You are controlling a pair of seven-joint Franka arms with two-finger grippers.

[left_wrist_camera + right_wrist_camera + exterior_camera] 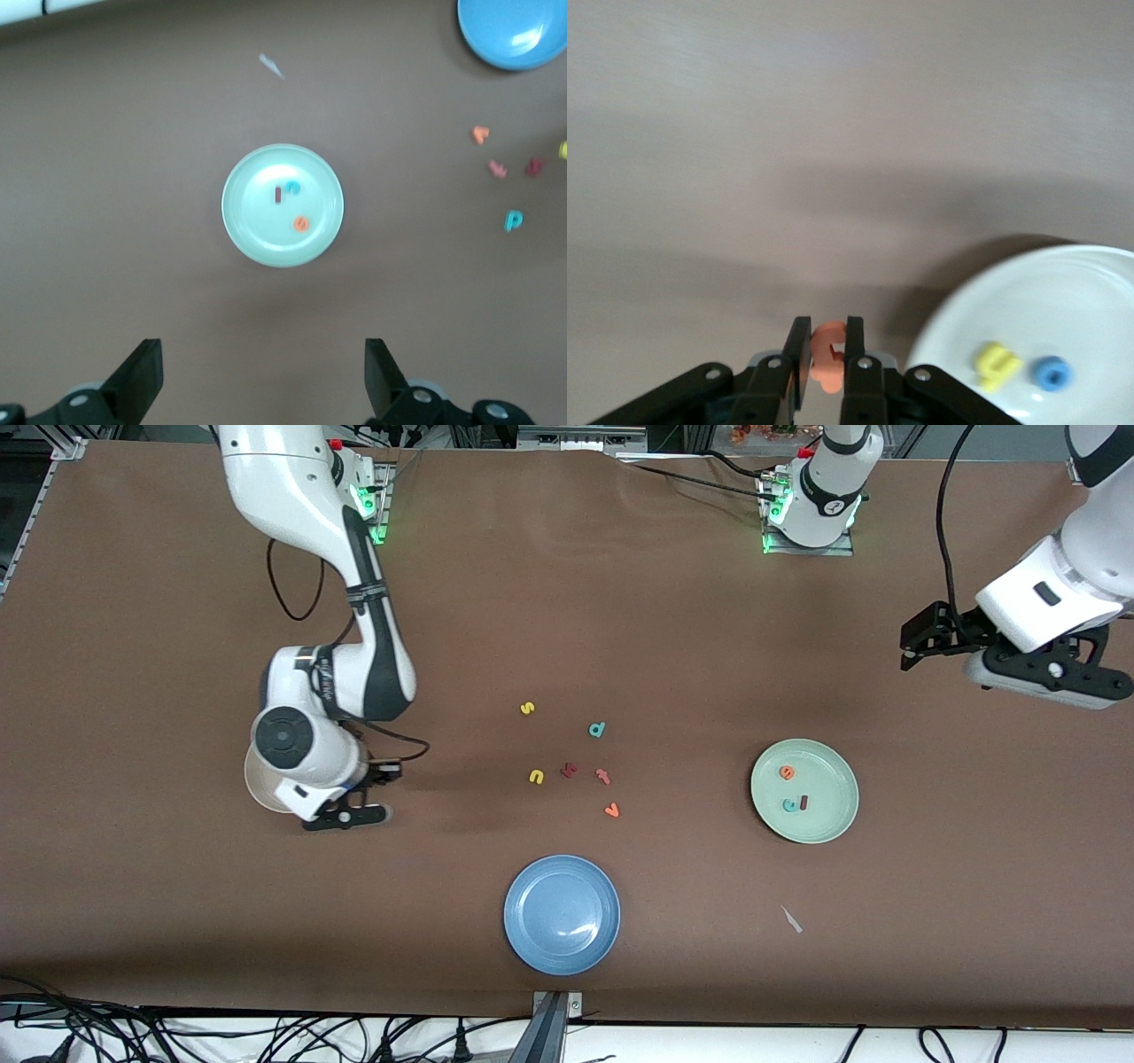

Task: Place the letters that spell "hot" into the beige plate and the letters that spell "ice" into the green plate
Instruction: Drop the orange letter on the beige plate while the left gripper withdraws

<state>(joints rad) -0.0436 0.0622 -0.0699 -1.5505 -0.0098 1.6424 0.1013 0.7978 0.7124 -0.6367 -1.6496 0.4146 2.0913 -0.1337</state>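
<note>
My right gripper is shut on the orange "t", low over the table beside the beige plate. The yellow "h" and the blue "o" lie in that plate. In the front view my right arm covers most of the beige plate, with the right gripper just off its edge. The green plate holds the orange "e", the teal "c" and the dark red "i". My left gripper waits open and empty, high above the left arm's end of the table.
A blue plate sits empty near the table's front edge. Loose letters lie mid-table: yellow ones, a teal "d", a dark red one, a pinkish "t", an orange "v". A white scrap lies nearer the front camera than the green plate.
</note>
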